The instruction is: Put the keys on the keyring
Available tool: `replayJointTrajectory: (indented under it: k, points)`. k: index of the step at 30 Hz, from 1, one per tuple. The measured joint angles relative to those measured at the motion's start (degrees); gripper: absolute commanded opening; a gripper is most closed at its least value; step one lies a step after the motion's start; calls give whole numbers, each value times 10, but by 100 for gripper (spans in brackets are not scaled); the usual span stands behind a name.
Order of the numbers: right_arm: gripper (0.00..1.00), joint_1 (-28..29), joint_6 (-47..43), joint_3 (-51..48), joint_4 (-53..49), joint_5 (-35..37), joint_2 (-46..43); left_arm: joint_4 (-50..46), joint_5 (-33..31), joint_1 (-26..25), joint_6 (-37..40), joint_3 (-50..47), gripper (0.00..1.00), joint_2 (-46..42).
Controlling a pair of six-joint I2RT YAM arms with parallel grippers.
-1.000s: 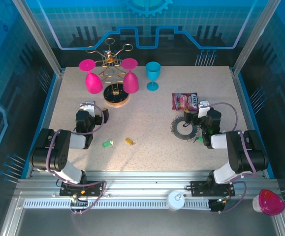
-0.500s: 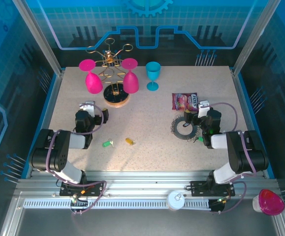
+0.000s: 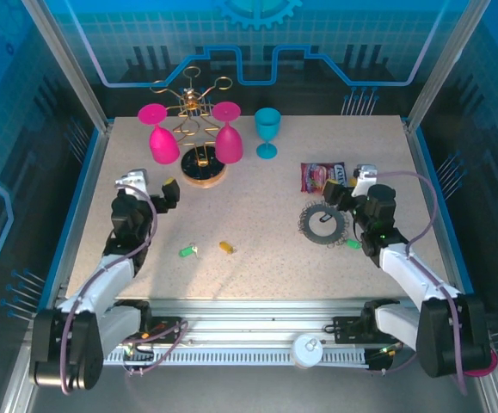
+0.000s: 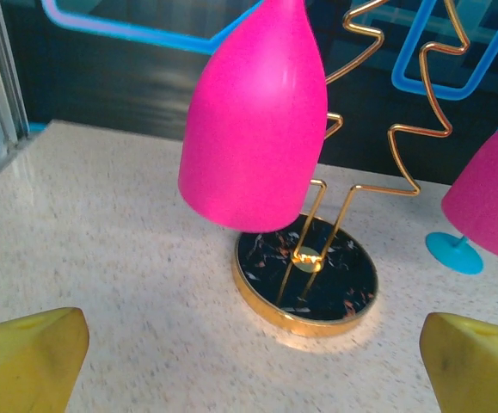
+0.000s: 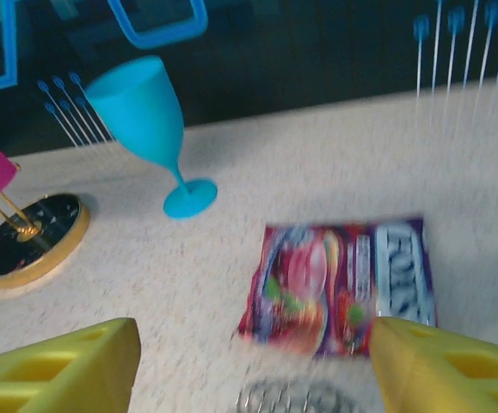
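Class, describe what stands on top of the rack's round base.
Gold wire stems rise from the base; a pink glass hangs inverted above it, covering part of its far rim.

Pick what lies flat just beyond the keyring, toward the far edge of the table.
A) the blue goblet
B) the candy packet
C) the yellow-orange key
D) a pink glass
B: in the top view the candy packet lies flat on the table just past the keyring, on its far side.
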Motion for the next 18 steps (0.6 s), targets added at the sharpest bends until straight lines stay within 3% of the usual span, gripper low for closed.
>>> replayJointTrajectory:
  k: [5, 10, 12, 18]
  points:
    - [49, 2, 105, 37, -173, -35, -5, -119, 27, 0, -70, 18, 99, -68]
    - [42, 42, 166, 56, -306, -49, 2, -195, 77, -26, -138, 19, 99, -99]
    - [34, 69, 191, 63, -347, -45, 14, -219, 80, -70, -158, 19, 99, -99]
    - [26, 147, 275, 78, -429, -28, 45, -250, 37, -249, -206, 19, 99, -89]
